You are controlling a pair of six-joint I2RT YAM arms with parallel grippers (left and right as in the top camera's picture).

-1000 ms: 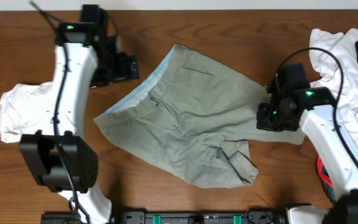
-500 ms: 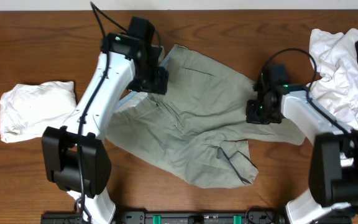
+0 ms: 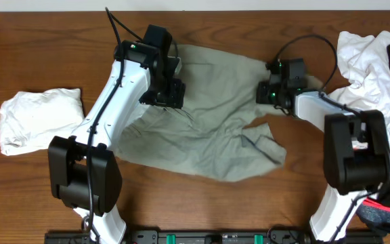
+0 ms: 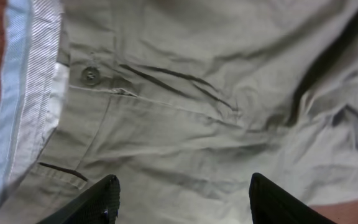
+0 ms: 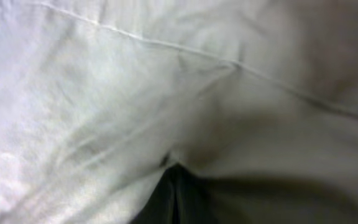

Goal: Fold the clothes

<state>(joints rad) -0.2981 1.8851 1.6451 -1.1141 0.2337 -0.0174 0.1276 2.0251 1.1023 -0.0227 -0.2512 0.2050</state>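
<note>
Mid-table, khaki shorts lie lengthwise L-R, waistband left; L pincer wide above, R pincer nipping them.

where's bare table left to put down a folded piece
Bare wood table at the far-left corner beyond the folded white garment, and the front strip below the khaki-beige shorts. Crowded on the right: crumpled white and black clothes pile.
</note>
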